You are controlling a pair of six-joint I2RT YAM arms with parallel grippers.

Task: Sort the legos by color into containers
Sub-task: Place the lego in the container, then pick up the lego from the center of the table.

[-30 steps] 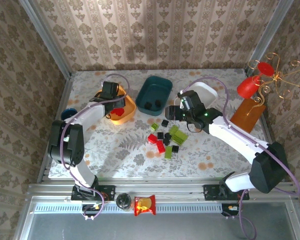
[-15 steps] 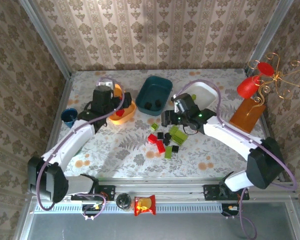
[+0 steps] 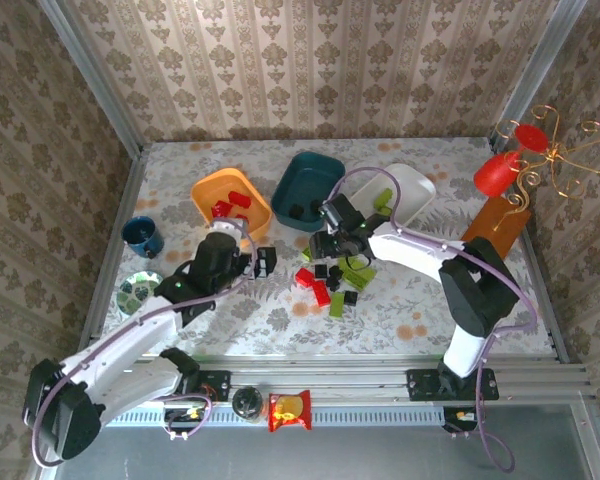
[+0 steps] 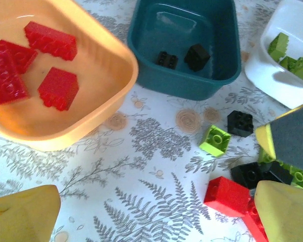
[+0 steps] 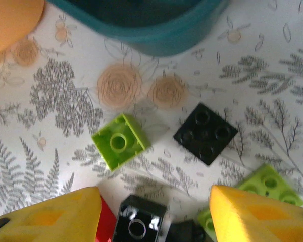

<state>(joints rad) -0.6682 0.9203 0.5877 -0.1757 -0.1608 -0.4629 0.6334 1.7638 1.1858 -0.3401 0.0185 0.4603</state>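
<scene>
Since right gripper [image 5: 151,212] hangs spread and empty, centre it on the lime brick [image 5: 121,141] at 11 o'clock, clear of the black brick [image 5: 205,132]; left gripper [image 4: 151,217] likewise apart, empty.

White arms [image 3: 420,252], black joints [image 3: 470,292], lilac cables [image 3: 370,170], yellow tool fingers [image 5: 50,217].

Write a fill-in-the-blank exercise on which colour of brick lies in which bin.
1. The bricks in the orange bin are all ____.
2. The two bricks in the teal bin are ____.
3. The bricks in the white bin are lime ____.
Missing words: red; black; green.
</scene>
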